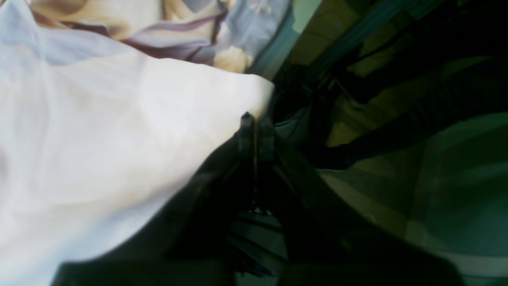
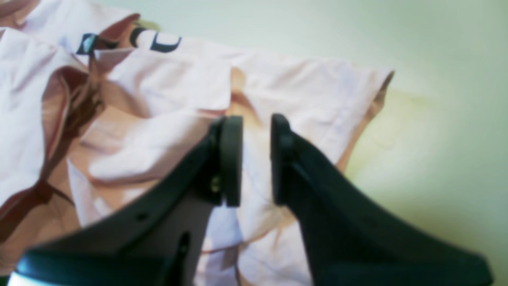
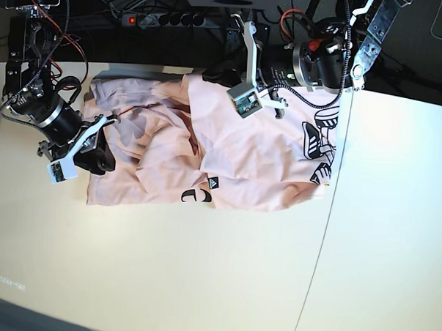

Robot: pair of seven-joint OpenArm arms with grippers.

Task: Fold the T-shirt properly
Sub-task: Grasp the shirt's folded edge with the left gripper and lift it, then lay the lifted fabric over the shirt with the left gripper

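The pale pink T-shirt (image 3: 243,152) lies crumpled across the back of the table, with black lettering (image 3: 315,142) at its right end and a small label (image 3: 213,183) near its front edge. My left gripper (image 3: 212,77) is shut on a raised edge of the T-shirt (image 1: 119,131) at the back; its closed fingertips (image 1: 248,119) pinch the cloth. My right gripper (image 3: 100,151) hovers at the shirt's left end. In the right wrist view it (image 2: 256,159) is open with a narrow gap, wrinkled T-shirt (image 2: 158,103) below it and nothing between the fingers.
The cream table (image 3: 165,273) has a thin seam (image 3: 317,236) running front to back on the right. A power strip (image 3: 169,18) and cables lie behind the table's back edge. Past the cloth, the left wrist view shows dark floor (image 1: 397,139).
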